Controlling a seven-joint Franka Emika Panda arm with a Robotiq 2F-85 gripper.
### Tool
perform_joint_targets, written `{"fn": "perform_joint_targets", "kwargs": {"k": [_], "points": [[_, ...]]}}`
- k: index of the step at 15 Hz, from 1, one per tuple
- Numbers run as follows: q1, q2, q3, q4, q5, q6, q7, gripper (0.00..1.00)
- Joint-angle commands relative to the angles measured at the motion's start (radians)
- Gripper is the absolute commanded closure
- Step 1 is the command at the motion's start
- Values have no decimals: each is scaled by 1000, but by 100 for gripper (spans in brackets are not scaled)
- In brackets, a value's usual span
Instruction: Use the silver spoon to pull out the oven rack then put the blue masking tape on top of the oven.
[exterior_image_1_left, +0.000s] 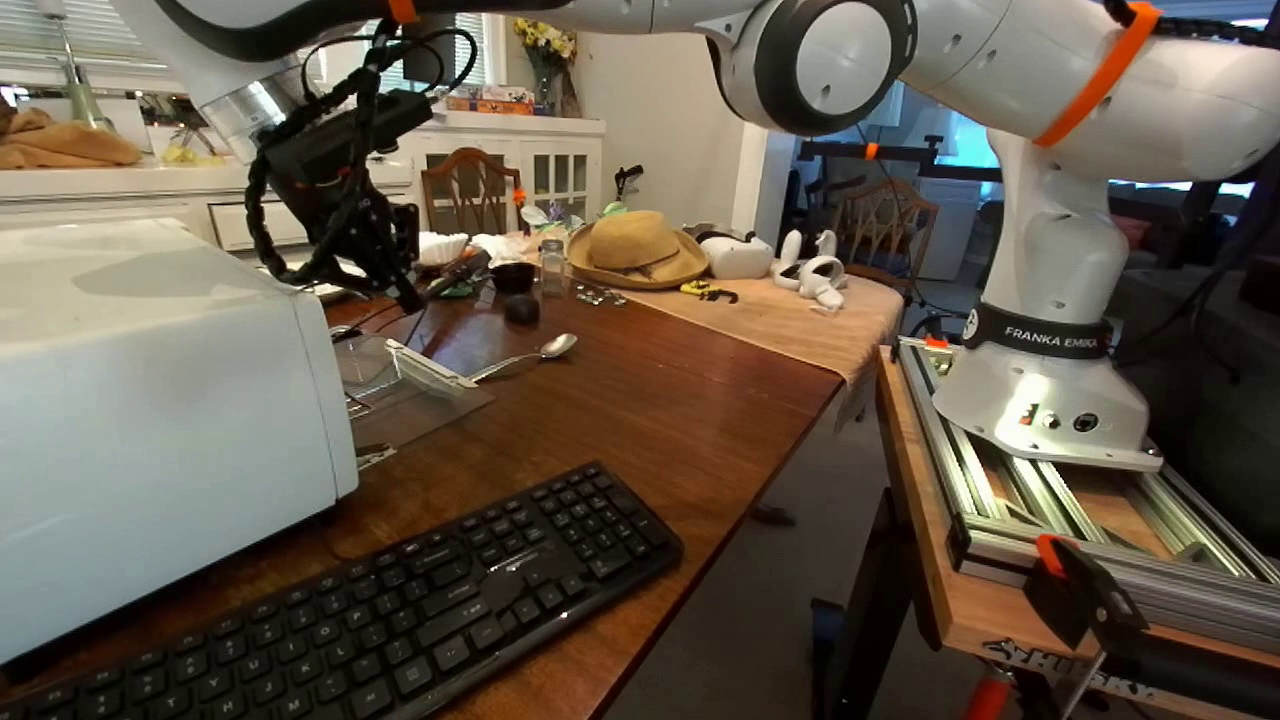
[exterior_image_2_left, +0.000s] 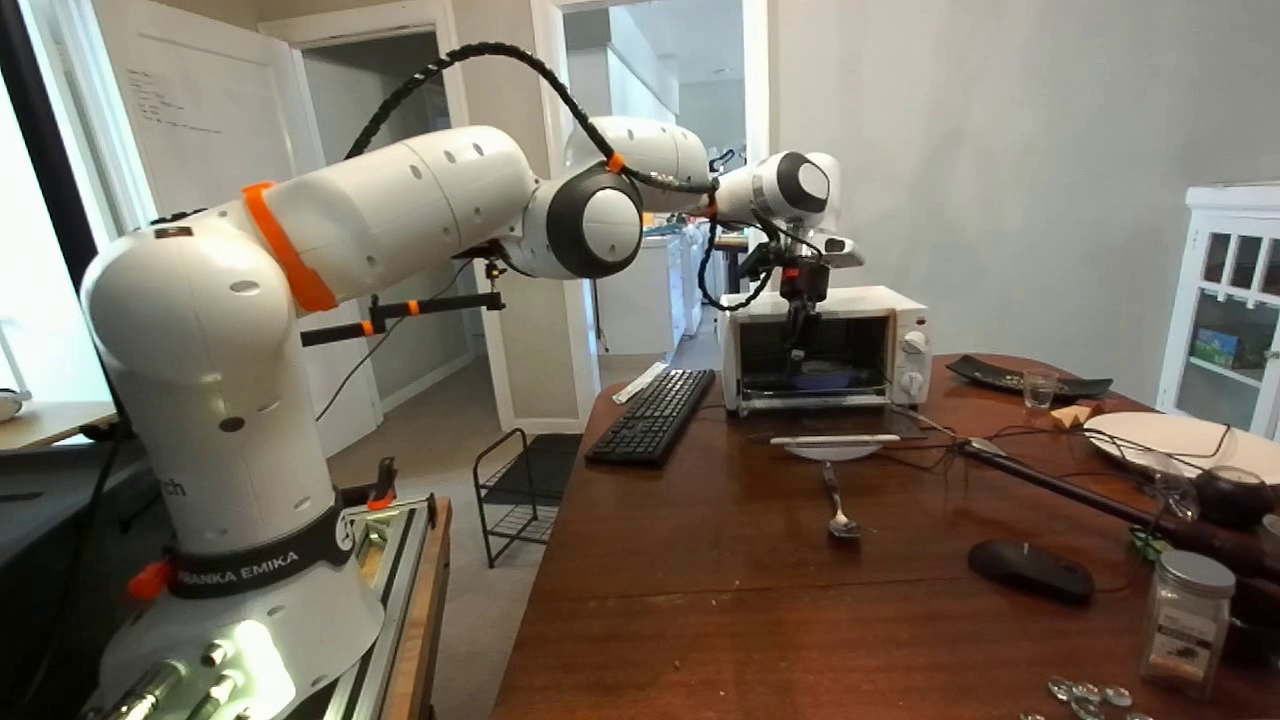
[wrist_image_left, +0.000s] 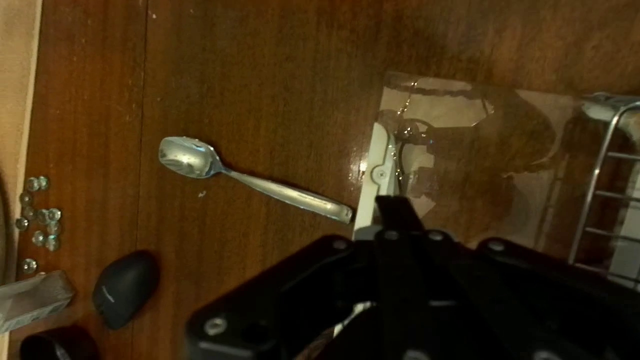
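FRANKA EMIKA reads across the robot's base band (exterior_image_1_left: 1045, 335). The clenched pincer (exterior_image_2_left: 798, 348) hangs before the white oven (exterior_image_2_left: 825, 302); the blue masking tape (exterior_image_2_left: 820, 377) sits inside, the wire oven rack (wrist_image_left: 595, 172) at its opening. The silver spoon (wrist_image_left: 285, 191) lies on the tabletop (exterior_image_2_left: 650, 580) just beside the lowered glass door (wrist_image_left: 490, 155), polished wood stretching to the robot-side edge.

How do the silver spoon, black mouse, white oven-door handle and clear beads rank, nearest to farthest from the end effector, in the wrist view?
1. White oven-door handle: at the tip of the end effector, partly hidden by it.
2. Silver spoon: just left of the door handle.
3. Black mouse: lower left.
4. Clear beads: near the left edge.
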Motion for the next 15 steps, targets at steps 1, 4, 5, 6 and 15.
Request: {"fn": "perform_joint_targets", "kwargs": {"k": [1,4,5,6,15], "points": [[-2,-6,-27,-10,-43,-9,-123,66],[5,2,-26,-11,-35,-20,-112,42],[15,4,-27,-18,-43,-30,-134,35],[28,10,-30,-20,-52,-30,-146,27],[13,30,-22,4,-13,235,41,0]]}}
